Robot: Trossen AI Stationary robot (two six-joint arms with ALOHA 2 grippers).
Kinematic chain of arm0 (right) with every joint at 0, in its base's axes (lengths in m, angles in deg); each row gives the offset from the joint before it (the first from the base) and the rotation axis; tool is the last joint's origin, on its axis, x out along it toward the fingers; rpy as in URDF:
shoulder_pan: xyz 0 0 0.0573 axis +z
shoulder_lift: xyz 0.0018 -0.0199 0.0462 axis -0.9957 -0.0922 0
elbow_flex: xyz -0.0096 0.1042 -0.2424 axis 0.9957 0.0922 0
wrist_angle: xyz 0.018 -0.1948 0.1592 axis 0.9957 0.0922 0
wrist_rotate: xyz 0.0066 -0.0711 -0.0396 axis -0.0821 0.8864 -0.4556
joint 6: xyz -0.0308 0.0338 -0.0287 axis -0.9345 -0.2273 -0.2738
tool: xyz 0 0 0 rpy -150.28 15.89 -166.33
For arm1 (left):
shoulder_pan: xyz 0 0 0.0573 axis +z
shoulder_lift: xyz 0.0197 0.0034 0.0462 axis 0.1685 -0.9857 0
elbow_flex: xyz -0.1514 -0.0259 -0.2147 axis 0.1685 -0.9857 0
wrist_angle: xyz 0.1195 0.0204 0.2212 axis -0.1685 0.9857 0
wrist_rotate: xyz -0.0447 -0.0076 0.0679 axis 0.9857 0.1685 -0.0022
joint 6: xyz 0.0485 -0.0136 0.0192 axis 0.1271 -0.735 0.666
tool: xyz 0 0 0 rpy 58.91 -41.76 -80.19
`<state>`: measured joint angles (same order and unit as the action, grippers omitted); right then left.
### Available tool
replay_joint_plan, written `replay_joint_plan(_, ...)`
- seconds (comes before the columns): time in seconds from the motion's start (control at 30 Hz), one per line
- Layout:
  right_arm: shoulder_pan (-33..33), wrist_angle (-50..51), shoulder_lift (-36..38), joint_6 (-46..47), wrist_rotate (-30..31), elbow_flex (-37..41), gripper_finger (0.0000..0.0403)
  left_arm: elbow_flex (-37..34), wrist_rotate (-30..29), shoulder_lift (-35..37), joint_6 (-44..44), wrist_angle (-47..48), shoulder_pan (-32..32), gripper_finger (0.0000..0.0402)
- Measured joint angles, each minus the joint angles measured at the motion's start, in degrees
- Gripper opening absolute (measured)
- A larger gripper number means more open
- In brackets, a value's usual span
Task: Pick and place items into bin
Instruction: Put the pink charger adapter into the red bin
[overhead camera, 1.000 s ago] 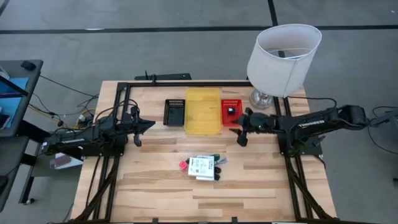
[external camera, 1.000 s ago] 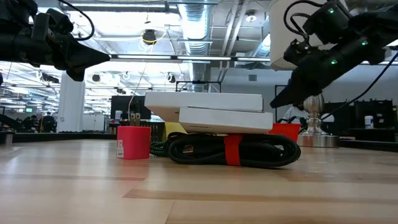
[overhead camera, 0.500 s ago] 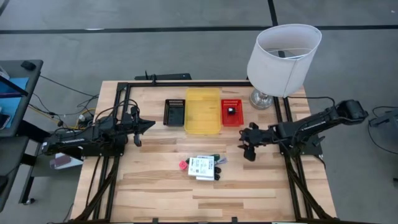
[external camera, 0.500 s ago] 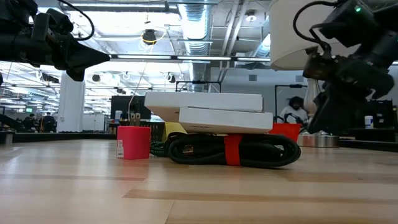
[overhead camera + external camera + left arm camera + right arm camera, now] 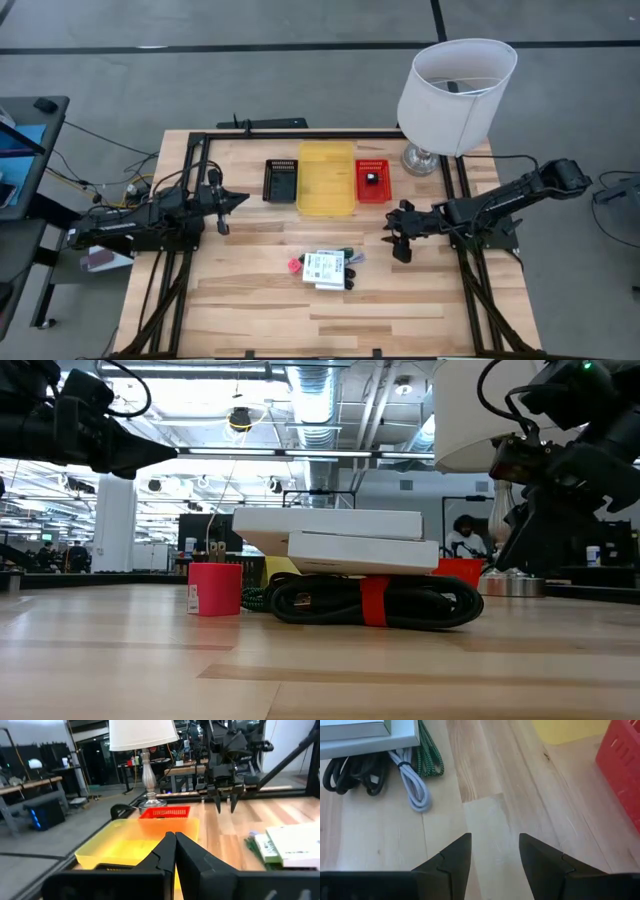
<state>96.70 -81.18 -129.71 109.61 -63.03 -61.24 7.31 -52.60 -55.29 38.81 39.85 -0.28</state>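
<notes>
- Right gripper (image 5: 398, 243): fingers apart, empty, above bare table (image 5: 250, 300).
- White packs (image 5: 325, 268) lie near its fingertips; label print unreadable.
- Left gripper (image 5: 222, 201): fingers together, facing the yellow bin (image 5: 326, 180).

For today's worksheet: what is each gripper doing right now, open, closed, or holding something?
Left gripper: closed, holding nothing, near the black bin.
Right gripper: open, empty, above bare table.

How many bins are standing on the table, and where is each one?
3, side by side in a row at the far part of the table: the black bin on the left, the yellow bin in the middle, the red bin on the right, near the lamp.
</notes>
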Motion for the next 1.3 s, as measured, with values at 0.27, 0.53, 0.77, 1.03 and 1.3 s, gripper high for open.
replay_joint_plan(0.27,0.0,-0.11,0.0,0.59,0.0,0.0,0.0159,0.01,1.15,0.01,-12.24,0.11,-0.01,0.0)
replay_joint_plan(0.53,0.0,-0.28,0.0,1.07,-0.01,0.0,0.0157,0.01,0.65,0.02,-13.39,0.07,-0.01,0.0)
replay_joint_plan(0.77,0.0,-0.28,0.0,1.07,-0.02,0.0,0.0155,-0.01,0.89,0.0,-17.64,0.07,-0.01,0.0)
replay_joint_plan(1.03,0.0,-0.26,0.0,1.07,-0.02,0.0,0.0157,0.01,13.43,-3.07,-22.57,-1.51,-2.59,0.0)
replay_joint_plan(1.3,0.0,-0.26,0.0,1.05,-0.02,0.0,0.0153,0.01,13.62,-10.28,-24.55,-1.49,-13.85,0.0)
